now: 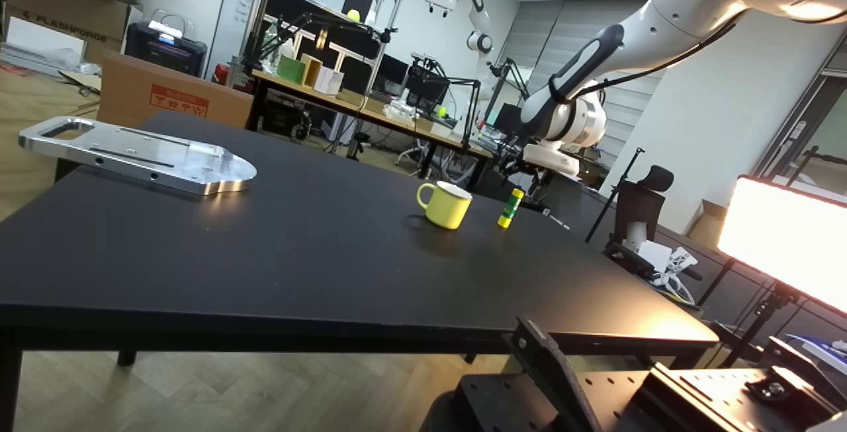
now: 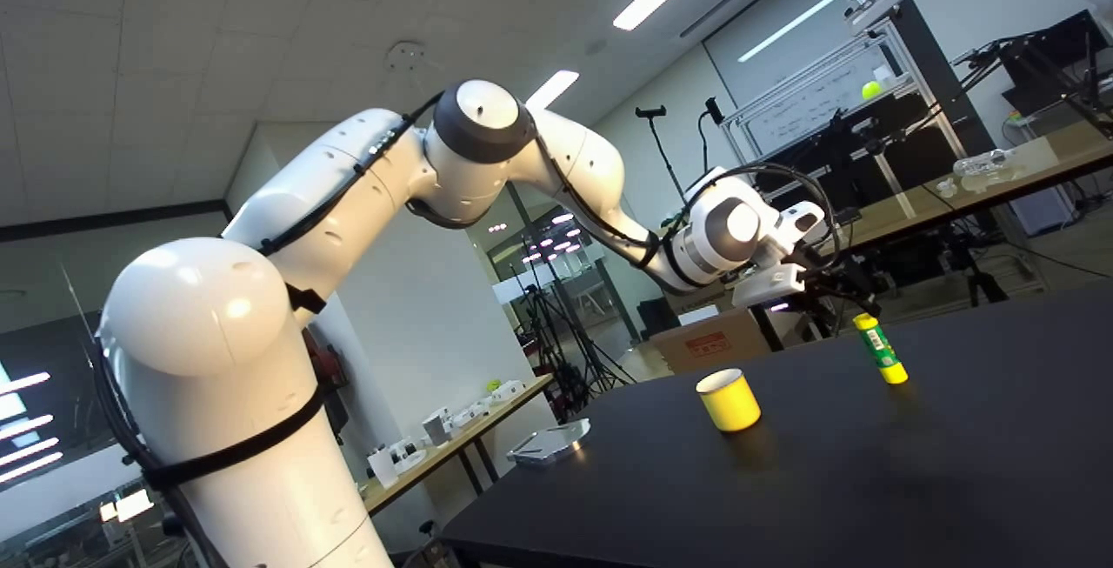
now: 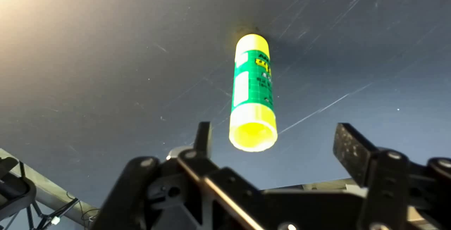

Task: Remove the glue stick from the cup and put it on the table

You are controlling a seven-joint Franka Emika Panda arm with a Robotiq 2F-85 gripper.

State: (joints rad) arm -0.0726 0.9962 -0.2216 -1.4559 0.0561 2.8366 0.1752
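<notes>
The claw (image 3: 275, 139), spread wide and gripping nothing, is hanging near the glue stick (image 1: 510, 208), which is standing upright on the desk (image 1: 298, 273), apart from the cup (image 1: 447, 206). Backing away slowly and straight is probably serving best, since any nudge is risking a topple.

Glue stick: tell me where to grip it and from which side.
I'd grip the glue stick around its green middle, coming down from above with the open gripper. It stands upright on the table, a slim straight cylinder clear of the mug, so its opposite sides look free to close on.
</notes>
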